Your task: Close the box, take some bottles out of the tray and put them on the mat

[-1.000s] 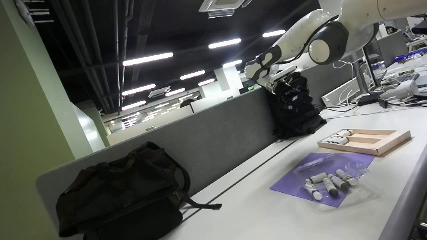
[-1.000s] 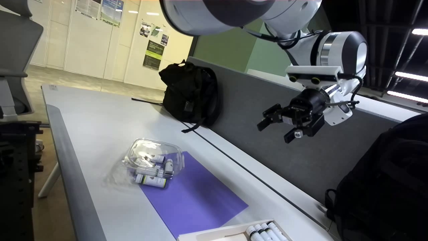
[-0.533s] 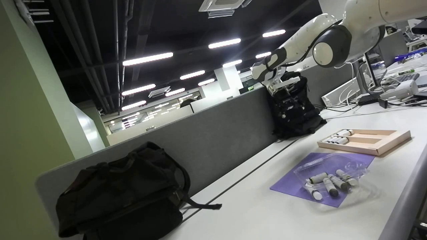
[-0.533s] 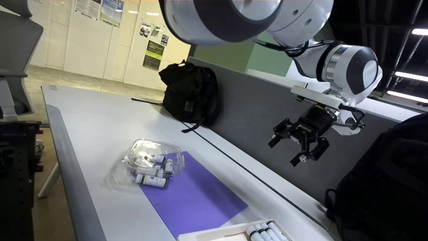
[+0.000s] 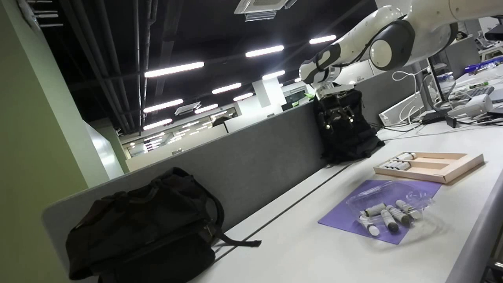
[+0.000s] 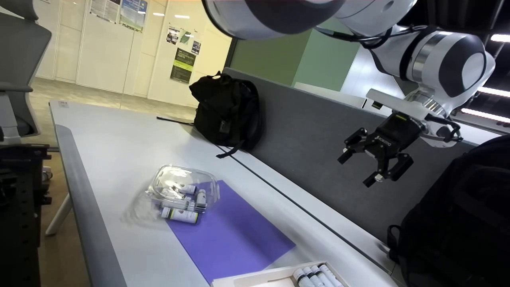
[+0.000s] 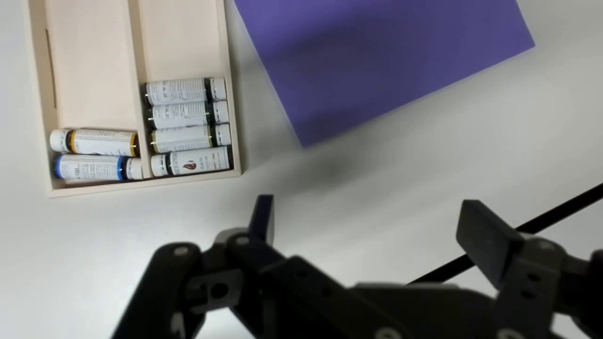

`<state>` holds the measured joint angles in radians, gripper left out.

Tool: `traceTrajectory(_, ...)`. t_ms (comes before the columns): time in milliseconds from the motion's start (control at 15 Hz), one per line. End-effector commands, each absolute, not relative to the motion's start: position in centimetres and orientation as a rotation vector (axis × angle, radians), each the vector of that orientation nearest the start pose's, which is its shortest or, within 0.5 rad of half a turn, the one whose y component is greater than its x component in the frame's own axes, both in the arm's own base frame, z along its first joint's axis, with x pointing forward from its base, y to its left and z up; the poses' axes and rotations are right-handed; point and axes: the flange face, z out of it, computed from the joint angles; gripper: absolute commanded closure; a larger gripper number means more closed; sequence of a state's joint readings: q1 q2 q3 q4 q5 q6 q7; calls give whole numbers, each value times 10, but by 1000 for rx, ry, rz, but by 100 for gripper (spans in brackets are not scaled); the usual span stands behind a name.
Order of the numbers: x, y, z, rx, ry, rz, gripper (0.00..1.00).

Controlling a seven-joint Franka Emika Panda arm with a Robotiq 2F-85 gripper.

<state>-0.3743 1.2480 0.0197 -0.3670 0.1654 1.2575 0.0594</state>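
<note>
Tan, open-topped and divided lengthwise, the box (image 7: 92,61) lies to the upper left of the gripper (image 7: 367,209) in the wrist view, well apart from its widely parted jaws. Bottles (image 7: 183,115) rest on their sides at the end nearest the jaws, four in one compartment, two in the other. The purple mat (image 7: 386,56) lies beyond the gap between the jaws; in both exterior views it partly bears a clear container (image 6: 181,173) with further bottles (image 6: 183,215).

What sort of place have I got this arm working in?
Probably an open-plan office, though a lab is possible: a long grey partition, a computer keyboard and what looks like an office chair suggest it.
</note>
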Motion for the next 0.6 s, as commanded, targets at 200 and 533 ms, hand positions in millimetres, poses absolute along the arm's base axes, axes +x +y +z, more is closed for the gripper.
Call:
traceTrajectory(200, 713, -254, 298, -2808, 575, 478, 0)
traceTrajectory(533, 712, -256, 300, -2812, 552, 474, 0)
